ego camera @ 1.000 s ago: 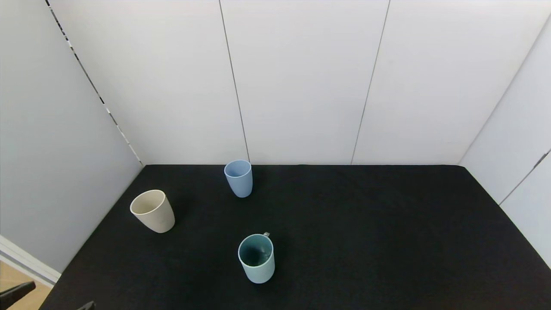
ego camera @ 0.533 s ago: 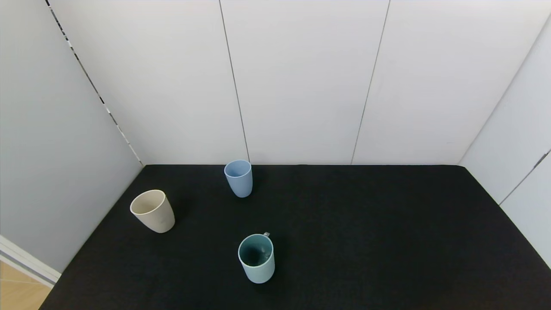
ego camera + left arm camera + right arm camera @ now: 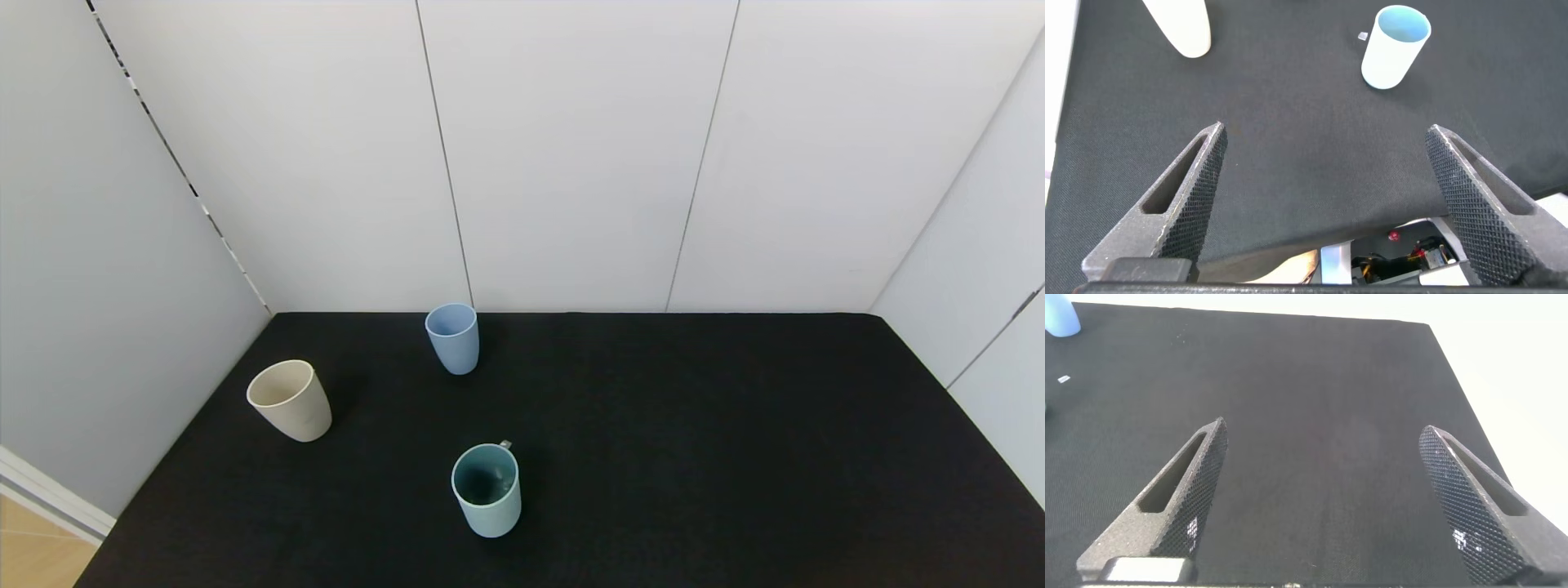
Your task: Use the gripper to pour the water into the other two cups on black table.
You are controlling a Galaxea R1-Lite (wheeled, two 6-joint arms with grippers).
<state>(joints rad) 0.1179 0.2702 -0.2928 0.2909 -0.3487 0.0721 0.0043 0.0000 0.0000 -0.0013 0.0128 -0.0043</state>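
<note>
Seen from the head, three vessels are standing upright and well apart on the flat matte black table (image 3: 694,457): a beige handleless tapered cup (image 3: 290,400) near the left wall, a pale blue handleless tapered tumbler (image 3: 452,338) near the back wall, and a pale teal mug with a dark inside and a small handle (image 3: 486,489) nearer the robot. Neither arm is showing in this view, so nothing is being held or tilted. Whether water is sitting in any cup cannot be told; the mug's inside is only giving a faint glint.

In the left wrist view, the left gripper (image 3: 1327,200) is hanging over the table's near edge with its textured dark fingers (image 3: 1196,192) spread wide and nothing between them; the mug (image 3: 1394,46) and the base of the beige cup (image 3: 1180,24) are lying well ahead of it.

In the right wrist view, the right gripper (image 3: 1327,498) is likewise standing wide and empty above bare black cloth, with the blue tumbler (image 3: 1061,316) far off.

Judging from this, either the pouring is already finished or it is not yet beginning; the pictures are not settling which.
</note>
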